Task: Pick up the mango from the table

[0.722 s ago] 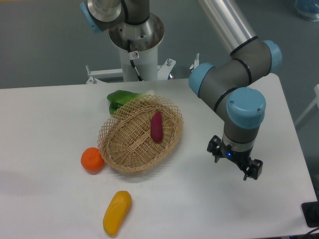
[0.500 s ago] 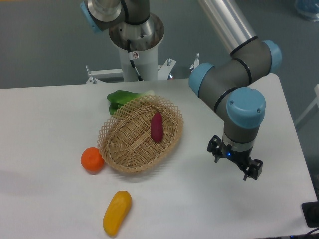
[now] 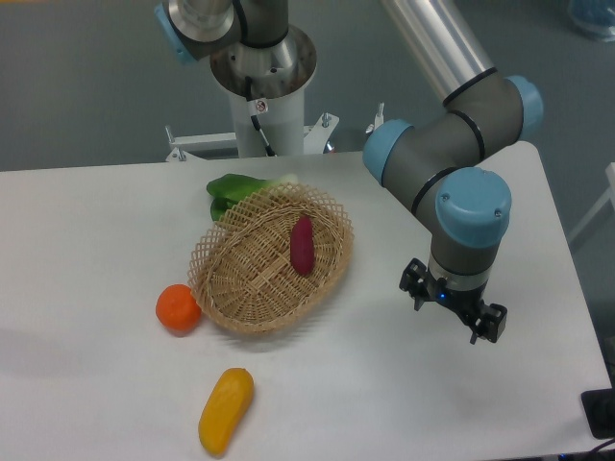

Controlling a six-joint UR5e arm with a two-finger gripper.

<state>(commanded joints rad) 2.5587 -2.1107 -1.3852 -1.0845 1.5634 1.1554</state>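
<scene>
Gripper [image 3: 454, 308] near the table's [image 3: 86, 240] right edge looks open, holding nothing; the mango [image 3: 226, 410] lies far left by the front edge, pointing slantwise

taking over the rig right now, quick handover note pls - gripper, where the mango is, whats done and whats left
Gripper: holds nothing, over the table's right side; fingers open.
Mango: lying on the table near the front edge, left of the gripper and well apart from it, untouched.
Nearby: orange touching the basket; sweet potato inside it; greens behind it.
Done: nothing yet.
Left: move over to the mango, descend, grasp, lift.
</scene>
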